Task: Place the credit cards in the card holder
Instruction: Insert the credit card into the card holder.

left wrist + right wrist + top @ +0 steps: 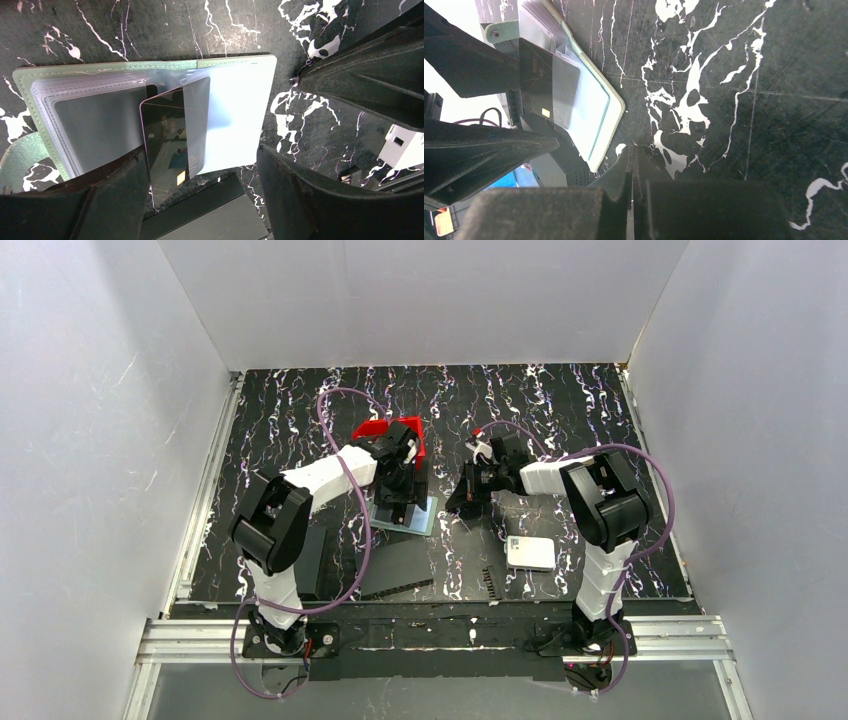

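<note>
The card holder lies open on the table, grey-green with pale translucent pockets. One credit card, dark and glossy with a pinkish edge, sits partly under a pocket leaf, and its near end sticks out. My left gripper hangs over the holder, open, its fingers wide apart, one each side of the card, nothing pinched. In the top view the left gripper covers only the back part of the card holder. My right gripper is shut and empty, its tip just off the card holder's right corner.
A red bin stands behind the left gripper. A white rounded box lies at the near right. Flat black rectangles lie in front of the holder, one showing in the left wrist view. White walls enclose the table.
</note>
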Motion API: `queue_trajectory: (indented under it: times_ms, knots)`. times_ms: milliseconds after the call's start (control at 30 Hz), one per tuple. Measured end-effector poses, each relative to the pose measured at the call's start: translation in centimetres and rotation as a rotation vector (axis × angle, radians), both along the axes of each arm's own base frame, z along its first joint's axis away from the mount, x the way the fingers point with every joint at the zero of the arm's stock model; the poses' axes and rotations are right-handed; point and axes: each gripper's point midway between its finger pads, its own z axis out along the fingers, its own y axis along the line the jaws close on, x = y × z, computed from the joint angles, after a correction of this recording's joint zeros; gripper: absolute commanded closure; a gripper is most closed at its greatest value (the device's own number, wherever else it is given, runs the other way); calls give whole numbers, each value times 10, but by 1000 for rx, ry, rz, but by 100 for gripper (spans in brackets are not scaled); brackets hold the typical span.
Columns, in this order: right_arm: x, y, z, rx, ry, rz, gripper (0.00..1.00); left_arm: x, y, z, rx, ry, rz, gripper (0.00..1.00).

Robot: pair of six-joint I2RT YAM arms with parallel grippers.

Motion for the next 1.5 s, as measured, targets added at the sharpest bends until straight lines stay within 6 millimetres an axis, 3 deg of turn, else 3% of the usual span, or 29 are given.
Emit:
queue_trajectory:
  times_ms: [167,267,667,1133,1367,1500]
  knots:
    - [-3,2,0,2,2,10,92,-4,5,4,18,5,-14,24]
    - [-7,8,3,7,3,20,88,-6,6,9,22,5,-23,14]
    - [-27,58,36,139,-24,70,87,-4,12,17,42,3,-47,17]
    - [-28,54,17,114,14,39,89,0,7,3,22,15,-59,16]
    - [-27,51,11,93,16,29,88,-5,-14,3,-109,51,-55,18]
    - [-27,47,9,82,30,19,80,-14,-26,1,-189,101,-39,18]
